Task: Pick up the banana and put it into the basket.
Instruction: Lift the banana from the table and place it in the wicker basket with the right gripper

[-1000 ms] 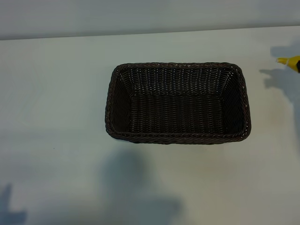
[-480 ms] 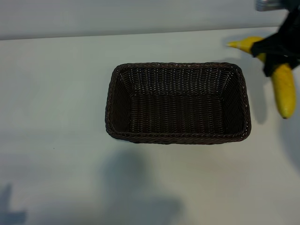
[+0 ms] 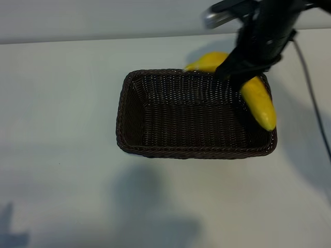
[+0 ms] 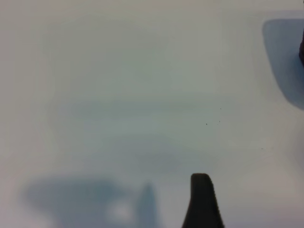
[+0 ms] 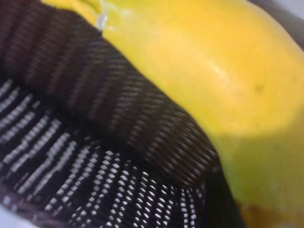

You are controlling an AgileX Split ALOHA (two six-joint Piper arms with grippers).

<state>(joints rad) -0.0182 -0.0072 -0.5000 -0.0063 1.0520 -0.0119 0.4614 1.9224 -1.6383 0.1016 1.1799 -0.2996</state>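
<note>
Now, nearest us lies the white bench (image 3: pixel 62 196), and on it sits the dark brown woven wicker basket (image 3: pixel 129 111). Over its far right corner hangs the smooth, bright yellow, curved banana (image 3: pixel 257 103), pinched around its middle by the right pincer (image 3: pixel 247 67). I think it should move over the basket's middle, go low, then let go gently. The left pincer (image 4: pixel 202 199) waits open, holding nothing.
</note>
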